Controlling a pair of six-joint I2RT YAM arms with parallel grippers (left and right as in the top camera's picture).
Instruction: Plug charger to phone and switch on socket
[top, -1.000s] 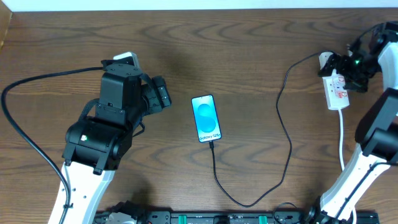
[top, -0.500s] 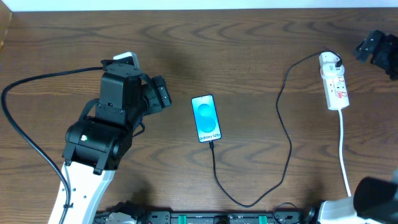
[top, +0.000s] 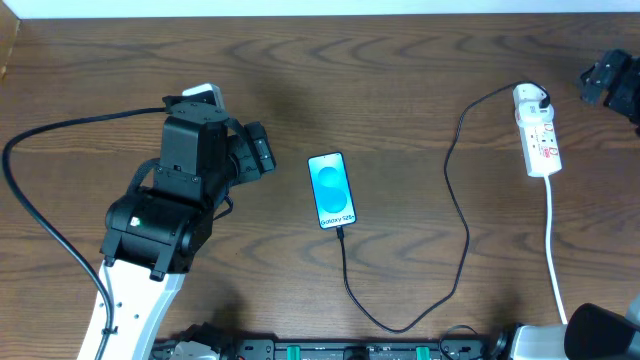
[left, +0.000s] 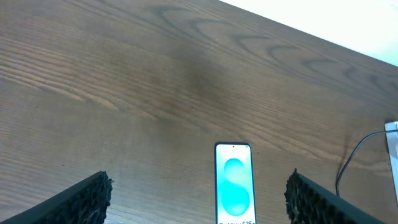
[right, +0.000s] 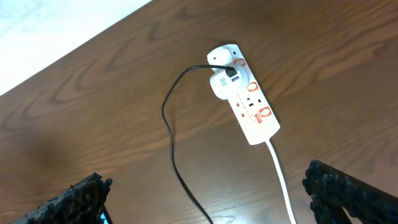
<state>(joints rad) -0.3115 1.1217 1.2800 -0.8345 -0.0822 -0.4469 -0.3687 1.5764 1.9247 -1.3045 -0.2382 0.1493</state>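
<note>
Small rectangular smartphone with bright blue-cyan screen (top: 332, 190) flat at middle of brown wooden bench (top: 450, 60), screen up. Long thin black charger cable (top: 455, 200) meets phone's near end – tip looks seated, too small to be sure – loops toward near edge, then climbs to white adapter (right: 222, 84). Adapter sits in far end of narrow white power strip with red switch marks (top: 537, 130), near far right corner. Left gripper (top: 262, 150) just left of phone, fingers spread, grasping nothing. Right gripper (right: 205, 183) above strip – fingers wide apart, nothing between.
</note>
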